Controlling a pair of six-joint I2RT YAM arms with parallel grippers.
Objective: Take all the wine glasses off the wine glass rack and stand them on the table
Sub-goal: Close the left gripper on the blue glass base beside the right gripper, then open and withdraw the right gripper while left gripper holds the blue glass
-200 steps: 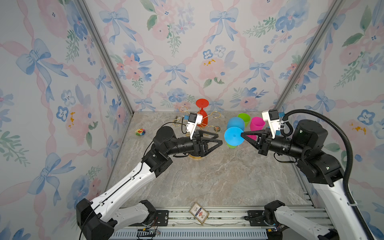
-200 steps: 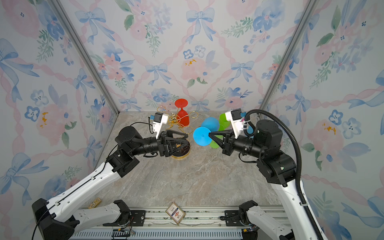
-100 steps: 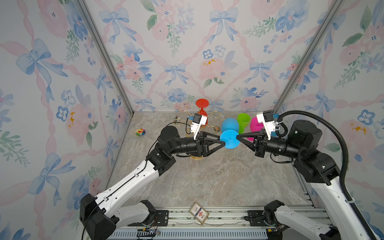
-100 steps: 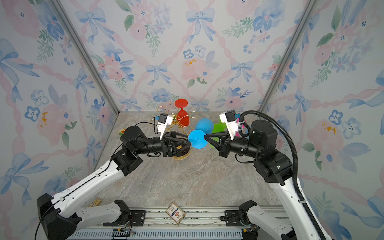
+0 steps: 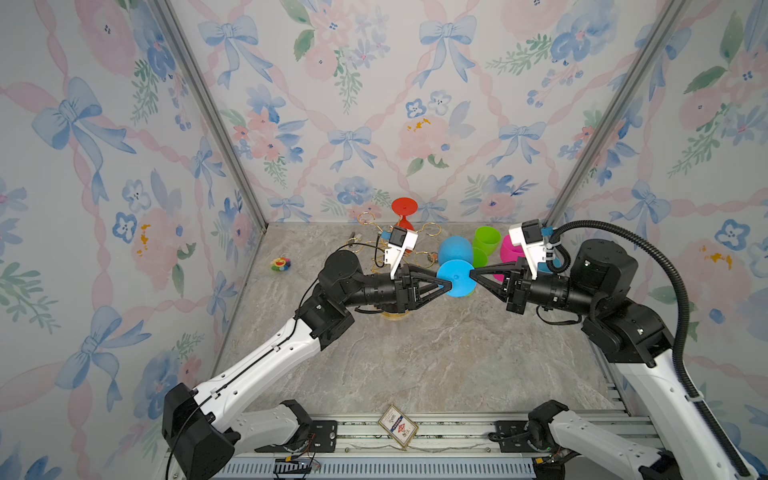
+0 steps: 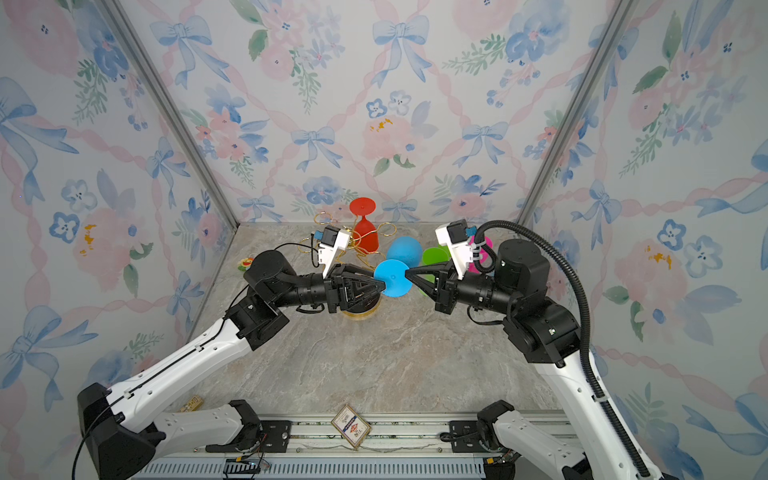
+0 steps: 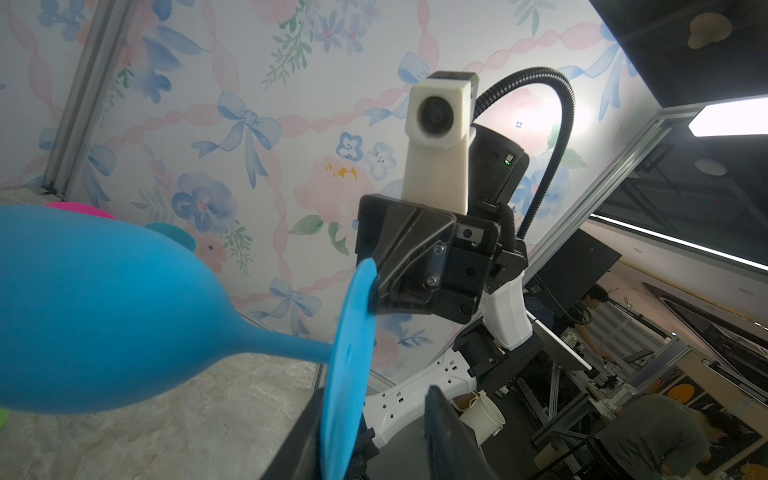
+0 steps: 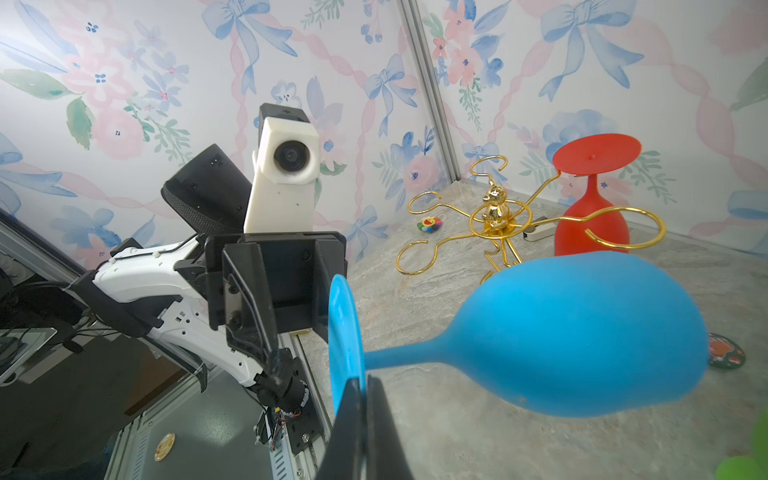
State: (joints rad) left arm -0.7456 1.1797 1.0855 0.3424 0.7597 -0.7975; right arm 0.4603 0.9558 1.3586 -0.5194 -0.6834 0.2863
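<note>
The wine glass [image 5: 455,279] was opaque matt sky-blue, with a balloon bowl, a short stem and a flat round foot. It lay level in the air just right of the wine glass rack [image 8: 494,210], clear of its arms, with the foot toward the near side and the bowl toward the far side. The right gripper [image 5: 472,274] was pinched tight on the foot's right edge. The left gripper [image 5: 448,286] straddled the left edge, partly open: in the left wrist view one finger [image 7: 309,432] touched the disc and the other stood apart from it. The rack was gold wire with loop-ended arms, a small gold bear on top and a gold-rimmed base on the marble table [image 5: 415,365]. Two wine glasses showed plainly: the blue one and a red wine glass [image 5: 404,208] foot-up on the rack's far side. At least two green vessels [image 5: 486,240] and one pink vessel [image 5: 509,249] stood far right, their shapes partly hidden.
</note>
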